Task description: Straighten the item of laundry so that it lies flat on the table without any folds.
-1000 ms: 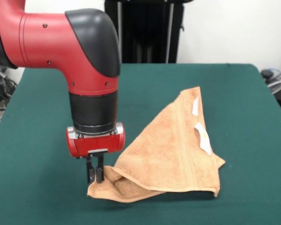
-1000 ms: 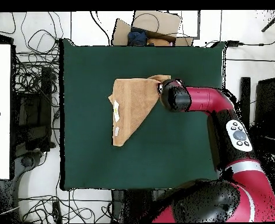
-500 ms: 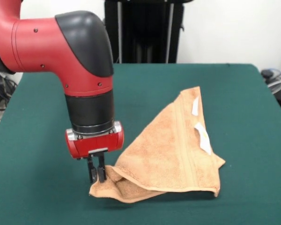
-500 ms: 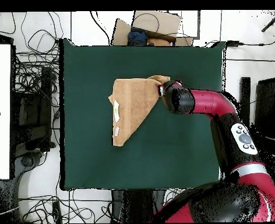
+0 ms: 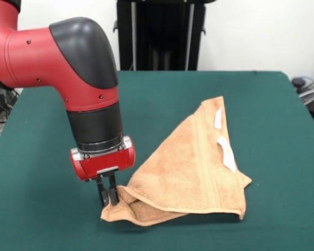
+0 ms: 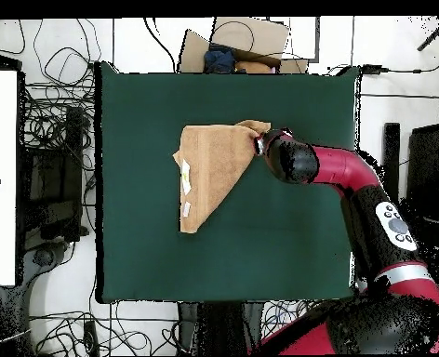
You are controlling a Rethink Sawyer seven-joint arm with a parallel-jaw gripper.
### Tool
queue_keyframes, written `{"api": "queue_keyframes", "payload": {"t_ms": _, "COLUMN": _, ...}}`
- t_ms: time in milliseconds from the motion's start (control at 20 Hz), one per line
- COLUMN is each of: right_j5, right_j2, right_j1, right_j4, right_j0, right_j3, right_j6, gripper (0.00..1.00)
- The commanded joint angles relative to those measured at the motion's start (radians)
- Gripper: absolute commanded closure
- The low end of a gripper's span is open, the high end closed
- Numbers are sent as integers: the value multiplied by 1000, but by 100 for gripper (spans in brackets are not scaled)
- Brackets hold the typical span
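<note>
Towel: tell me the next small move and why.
Probably pull that corner out, away from the rest of the towel. The gripper has its fingers shut on the corner, and the cloth is folded into a triangle, doubled over on the table.

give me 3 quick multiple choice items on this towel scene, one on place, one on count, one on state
1. Where is the pincer?
A. at the towel's front-left corner
B. over the white tags
C. off the table

2. How many white tags show on the towel?
A. none
B. two
C. five

3. How does the towel lie?
A. spread flat
B. folded over into a triangle
C. rolled into a ball

Answers: 1 A, the fingers pinch that raised corner in the front view. 2 B, two tags sit along one side. 3 B, a doubled layer shows at the front edge.
</note>
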Motion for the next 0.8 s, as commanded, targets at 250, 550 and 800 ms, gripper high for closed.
{"api": "queue_keyframes", "payload": {"t_ms": 250, "right_j5": 133, "right_j2": 17, "right_j1": 45, "right_j4": -79, "right_j0": 47, "right_j3": 48, "right_j6": -208, "gripper": 100}}
{"api": "queue_keyframes", "payload": {"t_ms": 550, "right_j5": 176, "right_j2": 4, "right_j1": 29, "right_j4": -96, "right_j0": 33, "right_j3": 17, "right_j6": -266, "gripper": 100}}
{"api": "queue_keyframes", "payload": {"t_ms": 800, "right_j5": 191, "right_j2": 6, "right_j1": 19, "right_j4": -102, "right_j0": 29, "right_j3": 14, "right_j6": -285, "gripper": 100}}
